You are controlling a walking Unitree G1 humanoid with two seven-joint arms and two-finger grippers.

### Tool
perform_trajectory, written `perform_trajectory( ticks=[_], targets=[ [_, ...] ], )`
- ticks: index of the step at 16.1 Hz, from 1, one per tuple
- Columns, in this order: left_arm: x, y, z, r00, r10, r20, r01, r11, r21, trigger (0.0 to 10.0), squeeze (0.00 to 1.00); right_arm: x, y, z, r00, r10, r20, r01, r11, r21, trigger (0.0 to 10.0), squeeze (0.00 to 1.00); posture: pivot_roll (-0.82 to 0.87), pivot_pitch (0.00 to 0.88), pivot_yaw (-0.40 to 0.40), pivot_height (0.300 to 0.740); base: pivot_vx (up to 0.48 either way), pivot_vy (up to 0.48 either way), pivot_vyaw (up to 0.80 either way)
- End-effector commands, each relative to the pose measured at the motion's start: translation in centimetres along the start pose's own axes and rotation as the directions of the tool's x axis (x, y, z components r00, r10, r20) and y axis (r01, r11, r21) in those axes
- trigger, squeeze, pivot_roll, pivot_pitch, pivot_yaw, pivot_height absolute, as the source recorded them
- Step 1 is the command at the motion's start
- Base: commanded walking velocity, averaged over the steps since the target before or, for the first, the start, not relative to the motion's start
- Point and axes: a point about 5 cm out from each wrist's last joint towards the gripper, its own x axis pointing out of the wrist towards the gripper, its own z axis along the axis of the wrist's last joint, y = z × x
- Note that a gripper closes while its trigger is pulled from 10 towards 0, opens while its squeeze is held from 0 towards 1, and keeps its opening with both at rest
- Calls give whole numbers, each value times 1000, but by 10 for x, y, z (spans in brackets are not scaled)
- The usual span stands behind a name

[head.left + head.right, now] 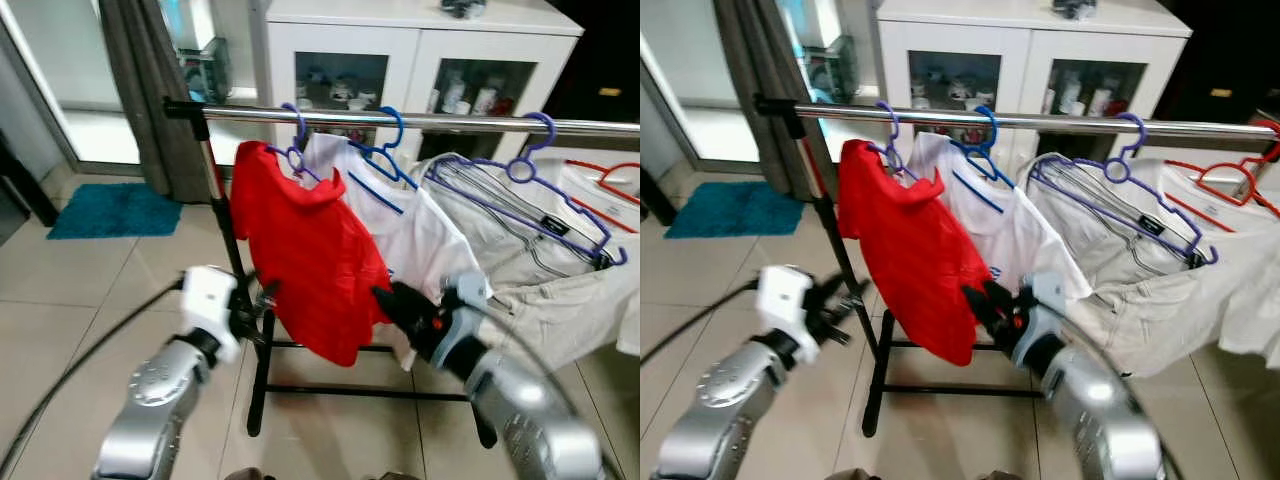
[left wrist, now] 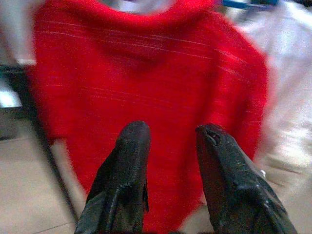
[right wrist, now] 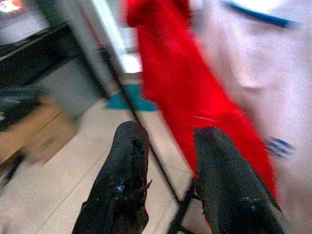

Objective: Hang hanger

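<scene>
- Across the middle of the room, one chrome rail [image 1: 430,121] is running on a black rack [image 1: 262,370], and everything hanging is hanging from it.
- Behind it, one white cabinet [image 1: 420,50] with two glass doors is standing against the wall.
- Four garments are hanging on the rail: one red shirt [image 1: 305,250], one white shirt [image 1: 415,235] just beside it, and two pale ones [image 1: 545,270] further to the right, overlapping each other.
- One teal mat [image 1: 112,210] is lying on the tiled floor, well apart from the rack.
- Four hangers are hooking over the rail: three blue ones [image 1: 385,150] holding the red, white and first pale garments, and one red hanger [image 1: 612,185] at the far right.
- Two grippers are reaching toward the rack. The left gripper [image 2: 170,161] is pointing at the red shirt, fingers spread and holding nothing.
- The right gripper [image 3: 168,170] is hovering near the red shirt's lower edge, beside the white shirt, fingers likewise parted and empty.
</scene>
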Motion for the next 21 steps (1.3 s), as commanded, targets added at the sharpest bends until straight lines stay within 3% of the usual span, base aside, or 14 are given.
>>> perform_trajectory(
  ticks=[1,3,5,21],
  targets=[
    [-6,14,-1,989,148,9,-148,989,24,10000,0,-7,-12,5,981,-177,78,178,984,-9,10000,0,-39,0,17,740,0,0,0],
    [-11,21,-3,976,216,18,-216,976,22,10000,0,-13,-18,3,951,-287,117,290,957,-10,10000,0,-45,0,21,740,0,0,0],
    [-15,19,-9,978,211,1,-211,977,22,10000,0,-12,-21,1,945,-313,96,318,947,-42,10000,0,-44,0,23,740,0,0,0],
    [-16,18,-11,977,214,-2,-214,977,23,10000,0,-11,-22,-1,938,-334,95,341,938,-57,10000,0,-44,0,21,740,0,0,0]
  ],
)
